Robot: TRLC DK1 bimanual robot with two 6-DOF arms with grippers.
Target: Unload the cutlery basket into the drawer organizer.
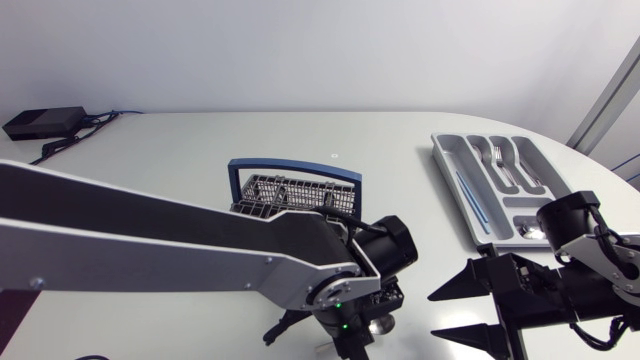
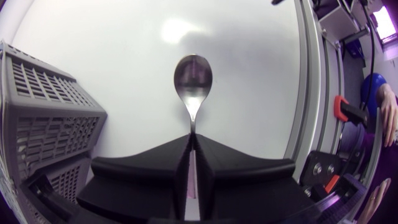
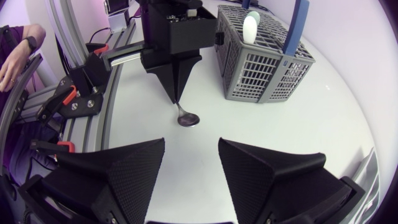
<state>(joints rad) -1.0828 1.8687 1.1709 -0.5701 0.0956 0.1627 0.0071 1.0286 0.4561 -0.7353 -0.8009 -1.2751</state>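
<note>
My left gripper (image 2: 193, 142) is shut on the handle of a metal spoon (image 2: 193, 79), close to the table's front edge. In the right wrist view the spoon (image 3: 187, 118) hangs bowl-down from the left gripper (image 3: 177, 94), with its bowl at the tabletop. The grey cutlery basket (image 1: 290, 190) with a blue handle stands just behind, and a white-handled piece (image 3: 250, 28) sticks up in it. At the right side lies the grey drawer organizer (image 1: 446, 160), which holds forks and a spoon. My right gripper (image 3: 191, 165) is open and holds nothing. It faces the spoon from a short way off.
A black box (image 1: 44, 122) with cables sits at the table's far left corner. My left arm (image 1: 150, 240) crosses the front left of the table. Bare tabletop lies between the basket and the organizer.
</note>
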